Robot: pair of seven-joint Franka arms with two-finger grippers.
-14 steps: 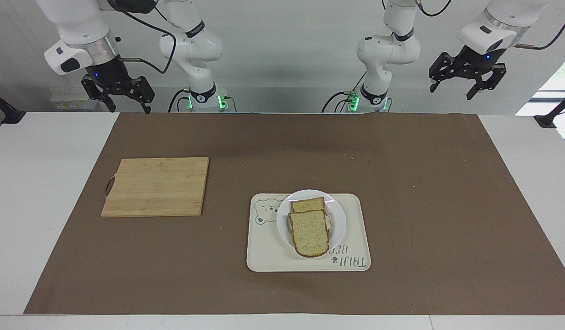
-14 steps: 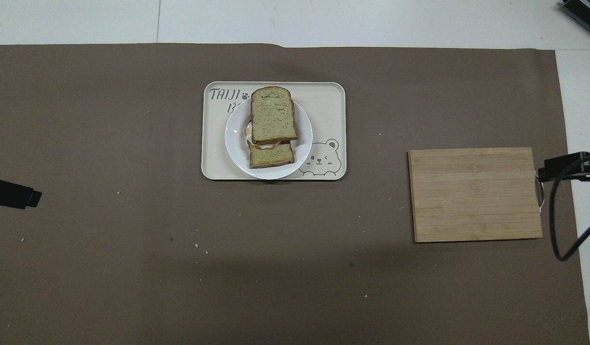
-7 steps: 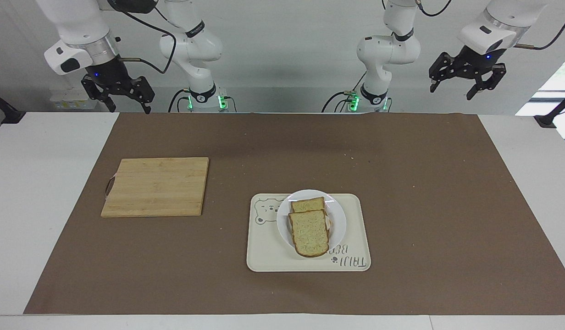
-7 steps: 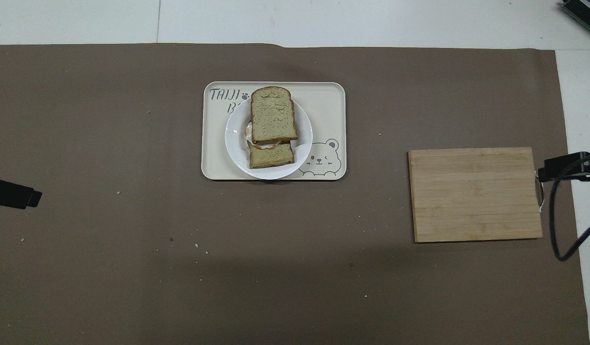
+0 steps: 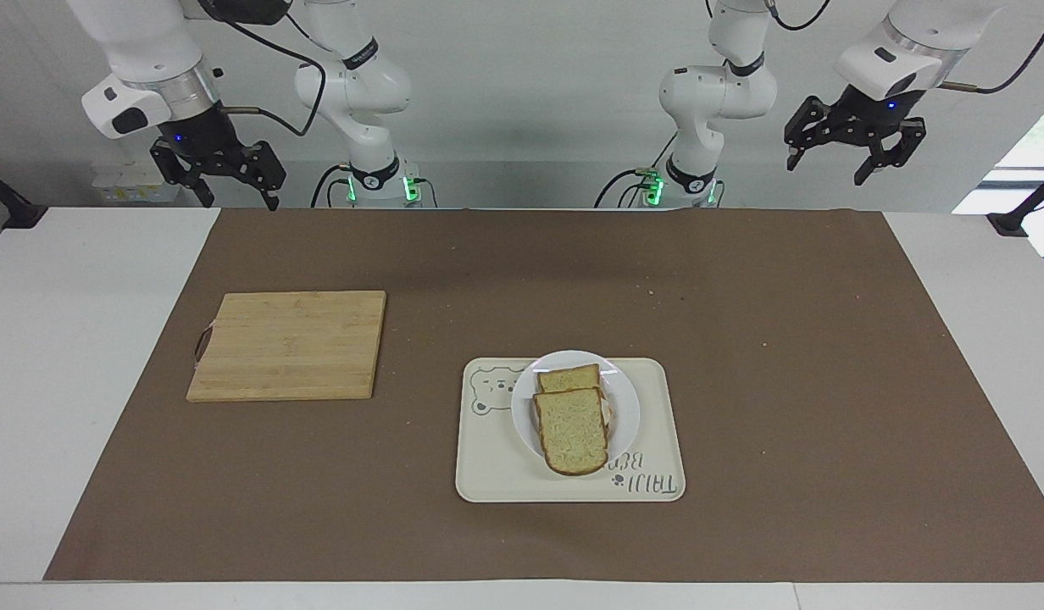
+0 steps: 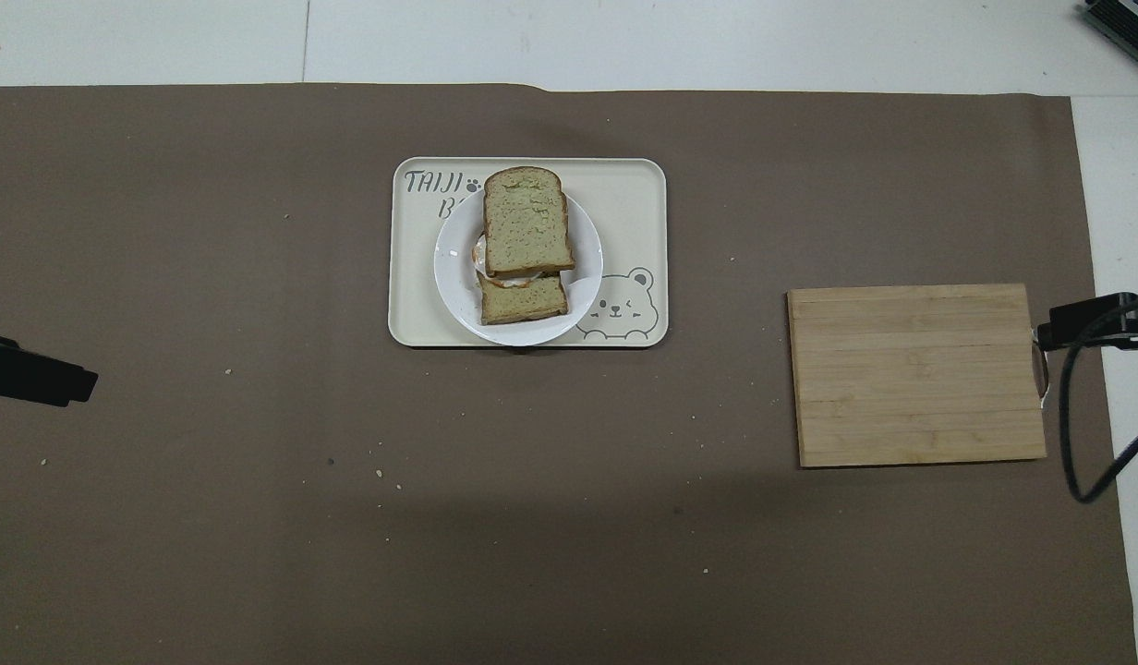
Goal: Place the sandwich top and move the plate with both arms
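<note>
Overhead view: the tray [image 6: 634, 199] reads "TAIJI" beside a bear drawing. On it sits the plate [image 6: 583, 286], with the sandwich top [image 6: 526, 222] lying offset over a lower slice [image 6: 523, 302]. The cutting board [image 6: 915, 374] lies toward the right arm's end of the bench. Both pincers, left [image 5: 851, 144] and right [image 5: 219, 174], hang raised, fingers spread, holding nothing.

A cream rectangular tray [image 5: 497, 474] with a bear drawing and lettering lies on a brown mat [image 5: 785, 407] that covers most of the white bench [image 5: 81, 356]. A wooden cutting board [image 5: 289, 345] lies flat on the mat toward the right arm's end, well apart from the tray. Pale crumbs [image 6: 381, 473] dot the mat.
</note>
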